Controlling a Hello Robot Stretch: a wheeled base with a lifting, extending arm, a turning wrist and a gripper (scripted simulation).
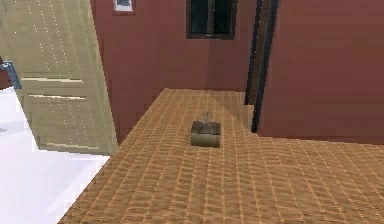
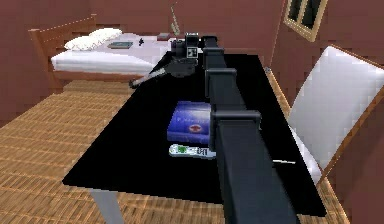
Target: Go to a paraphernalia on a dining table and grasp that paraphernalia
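Ahead, in the forward view, a pale door [image 1: 55, 75] stands at left and a small box-like object [image 1: 205, 133] lies on the woven floor. In the arm side view, the arm [image 2: 235, 140] reaches across the black dining table [image 2: 120, 150]. The gripper [image 2: 158, 74] sits near the far edge, and whether it holds anything cannot be told. A blue book-like item [image 2: 190, 118], probably the paraphernalia, lies just left of the arm, nearer than the gripper. Drawing the arm in before lowering should line up the fingers.

Pale panelled door [image 1: 55, 70] at left, dark red wall [image 1: 160, 45], dark window [image 1: 212, 18], small olive-grey object [image 1: 206, 132] on woven brown floor [image 1: 250, 180]
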